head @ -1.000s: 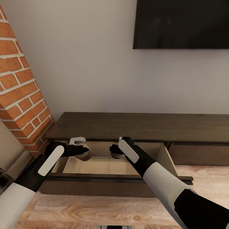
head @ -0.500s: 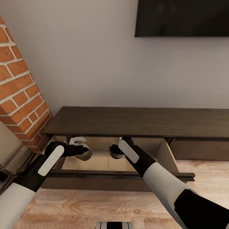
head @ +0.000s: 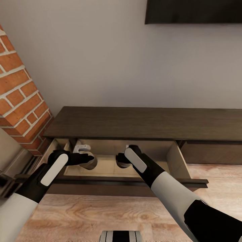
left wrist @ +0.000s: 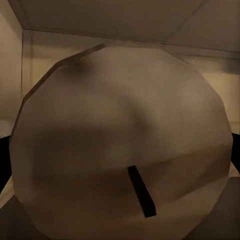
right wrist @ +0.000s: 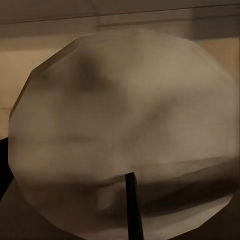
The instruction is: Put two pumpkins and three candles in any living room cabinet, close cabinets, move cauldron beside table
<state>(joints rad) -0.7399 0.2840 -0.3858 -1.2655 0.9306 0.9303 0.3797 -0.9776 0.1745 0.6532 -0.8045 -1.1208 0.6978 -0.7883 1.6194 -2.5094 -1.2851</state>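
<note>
The long dark brown cabinet (head: 134, 122) stands against the wall with one drawer (head: 127, 182) pulled open, showing a tan inside. My left gripper (head: 88, 158) is over the drawer's left part, shut on a beige-grey candle (head: 92, 163). That candle (left wrist: 120, 135) looms close in the left wrist view, its dark wick showing. My right gripper (head: 120, 160) is over the drawer's middle, shut on a second candle (head: 123, 165). In the right wrist view this candle (right wrist: 125, 135) is just as near. Pumpkins and cauldron are out of view.
A red brick column (head: 16, 101) rises at the left beside the cabinet. A dark screen (head: 195, 11) hangs on the wall above. A closed drawer front (head: 211, 153) lies to the right of the open one. Wood floor (head: 101, 215) runs in front.
The whole picture has shifted, so the camera has moved toward the cabinet. Both grippers, still holding their candles, now sit deeper inside the open drawer.
</note>
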